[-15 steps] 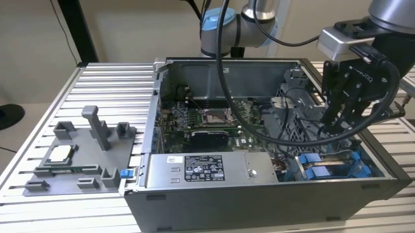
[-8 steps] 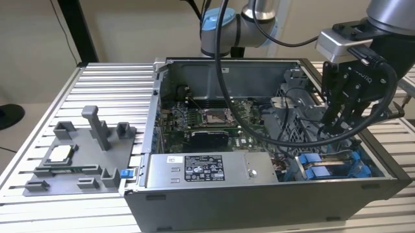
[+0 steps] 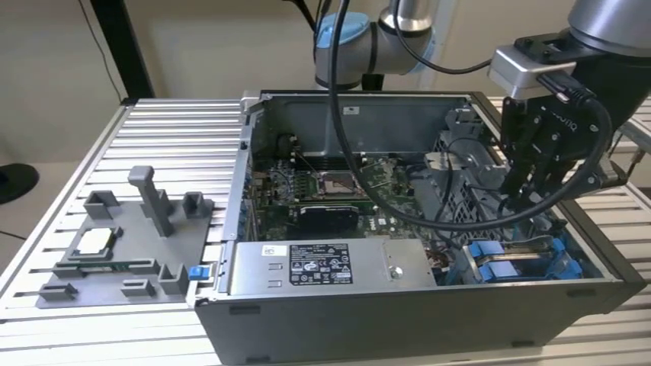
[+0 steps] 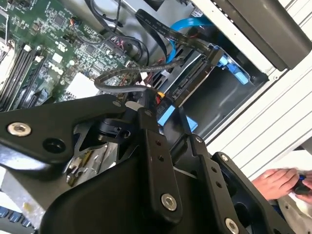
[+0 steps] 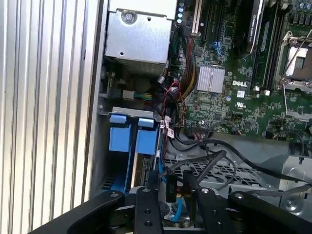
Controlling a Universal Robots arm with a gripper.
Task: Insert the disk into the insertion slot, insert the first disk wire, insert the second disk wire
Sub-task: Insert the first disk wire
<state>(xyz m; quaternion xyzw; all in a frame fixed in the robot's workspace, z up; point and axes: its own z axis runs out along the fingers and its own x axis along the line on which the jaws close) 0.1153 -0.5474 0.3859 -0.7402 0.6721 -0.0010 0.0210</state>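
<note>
The disk sits down in the insertion slot (image 5: pixel 222 171); its blue carrier tabs (image 5: pixel 129 135) stand at the case's corner in the first wrist view, and the carrier (image 3: pixel 514 263) also shows in the exterior view. My gripper (image 3: pixel 524 200) hangs low inside the case, just over the drive cage. Between its fingertips is a small black connector with a black disk wire (image 5: pixel 176 208) trailing from it. In both wrist views the gripper (image 5: pixel 171 191) (image 4: pixel 166 118) is open around that connector, close above the disk's end. A blue wire (image 4: pixel 181 28) loops nearby.
The grey power-supply box (image 3: pixel 315 268) lies along the case's near wall, with the motherboard (image 3: pixel 325 191) behind it. Loose black cables (image 5: pixel 214 158) cross the perforated cage. A grey fixture plate (image 3: pixel 122 244) rests on the ribbed table (image 3: pixel 173 137). A person's hand (image 4: pixel 278 181) is outside the case.
</note>
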